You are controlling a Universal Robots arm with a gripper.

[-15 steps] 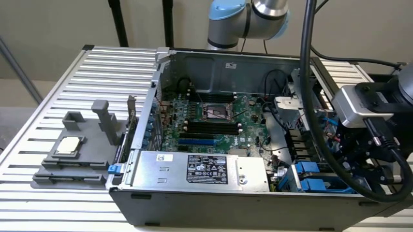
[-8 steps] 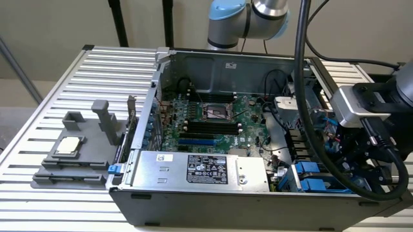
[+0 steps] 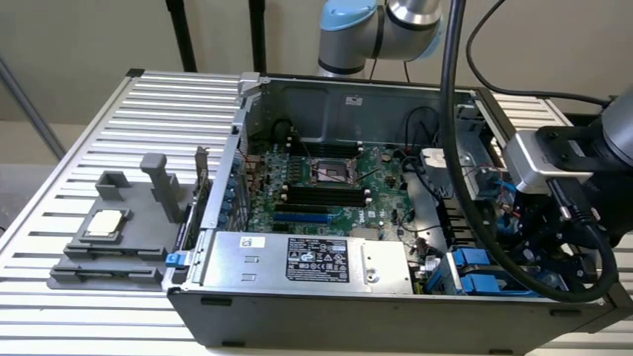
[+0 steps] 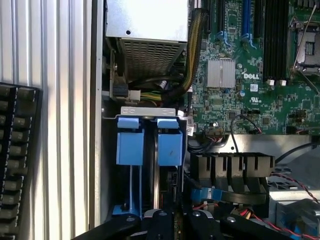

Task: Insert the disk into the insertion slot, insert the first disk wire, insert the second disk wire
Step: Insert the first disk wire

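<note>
- The computer case (image 3: 396, 322) lies open on the slatted counter (image 3: 79, 311), and the arm reaches down into its corner at the exterior view's right.
- The gripper (image 4: 176, 220) hangs just above the grey drive cage; it is nearly closed, most likely on something, though nothing is seen pinched in it.
- 2 blue frames stand side by side in the cage. The disk (image 4: 170, 145) is judged to be the one in line with the gripper, though its grey body and label are hidden.
- The insertion slot (image 4: 148, 109) is at the case wall, beside the power-supply box (image 4: 145, 30) and below the motherboard (image 4: 250, 60) edge.
- Judged from this, step 1 looks done or very nearly so: the blue frame sits down inside the slot, not held above it.
- A blue connector (image 4: 202, 194) and thin red wires (image 4: 295, 187) lie loose just beside the cage. Whether either disk wire is plugged in cannot be told, so both wire steps are judged undone.
- A keyboard (image 4: 15, 160) rests on the counter outside the case.
</note>
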